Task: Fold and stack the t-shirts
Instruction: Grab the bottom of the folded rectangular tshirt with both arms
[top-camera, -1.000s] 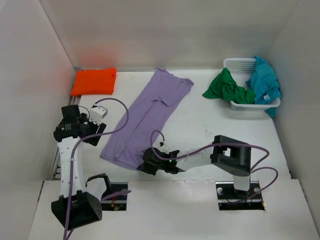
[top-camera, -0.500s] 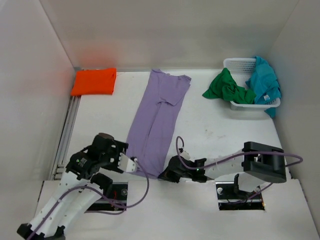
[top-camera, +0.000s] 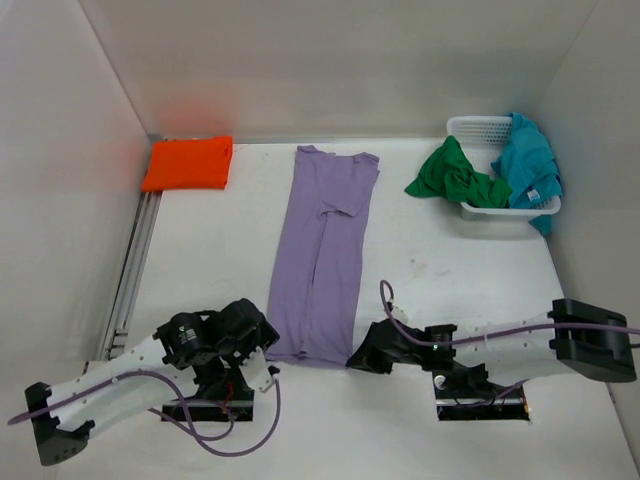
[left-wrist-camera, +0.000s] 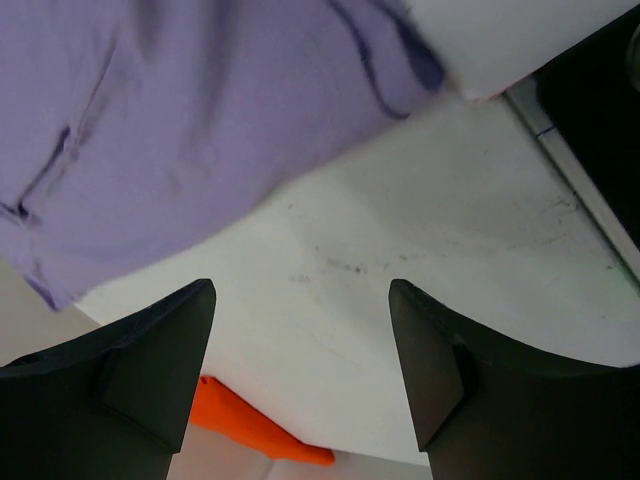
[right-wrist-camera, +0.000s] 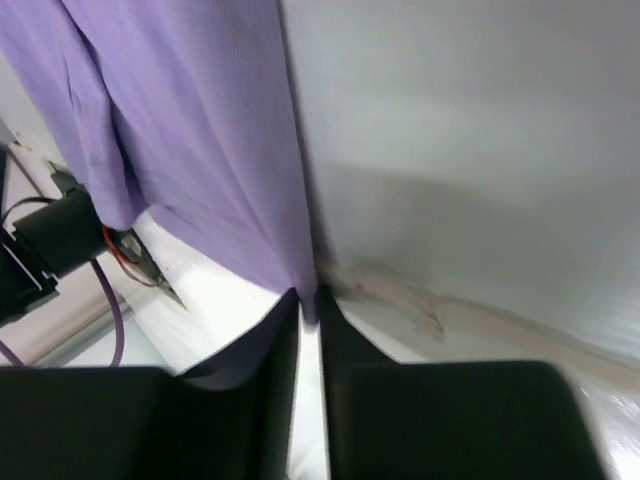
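one looks done, the orange shirt (top-camera: 190, 163) folded in the far left corner, while the purple shirt (top-camera: 322, 250) lies long in the middle, its near corner pinched in the right claw (right-wrist-camera: 308, 300), the left claw (left-wrist-camera: 305, 300) is wide and empty, and the green shirt (top-camera: 455, 175) and blue shirt (top-camera: 528, 160) sit crumpled at the basket (top-camera: 472, 124).

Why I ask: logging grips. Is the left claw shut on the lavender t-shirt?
No, the left wrist view shows the left claw open and empty, the lavender t-shirt lying beyond it.
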